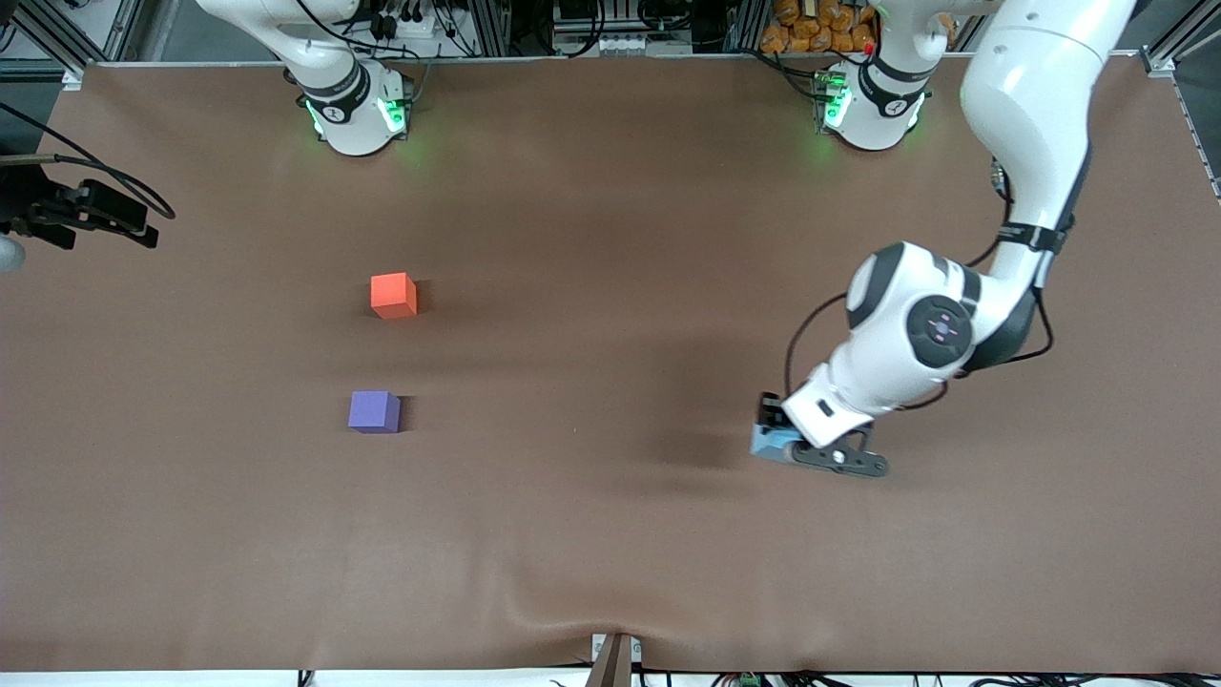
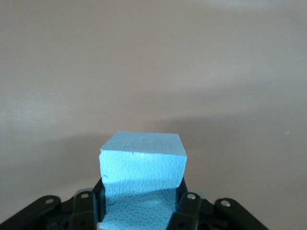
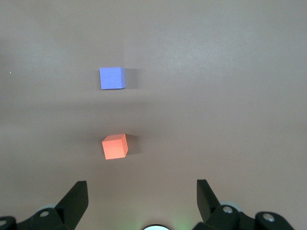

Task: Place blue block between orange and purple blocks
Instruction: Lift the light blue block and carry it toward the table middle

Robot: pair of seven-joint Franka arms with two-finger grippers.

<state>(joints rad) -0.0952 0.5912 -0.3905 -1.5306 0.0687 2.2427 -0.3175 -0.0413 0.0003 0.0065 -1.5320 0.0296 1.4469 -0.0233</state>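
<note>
Toward the left arm's end of the table (image 1: 610, 572): left gripper (image 1: 775, 441) well above the brown cloth, fingers (image 2: 188, 211) pinching the blue block (image 2: 143, 184) on two opposite sides, foam squeezed narrower where clamped. Whether lifted or touching the cloth: lifted. Well apart, toward the right arm's end: purple block (image 1: 374, 412) flat on the cloth, orange block (image 1: 393, 295) farther from the front camera, a bare gap between the two. Up by its base, over the cloth short of the orange block: right gripper (image 3: 142, 201), waiting, fingers (image 3: 76, 199) spread wide, holding nothing.
</note>
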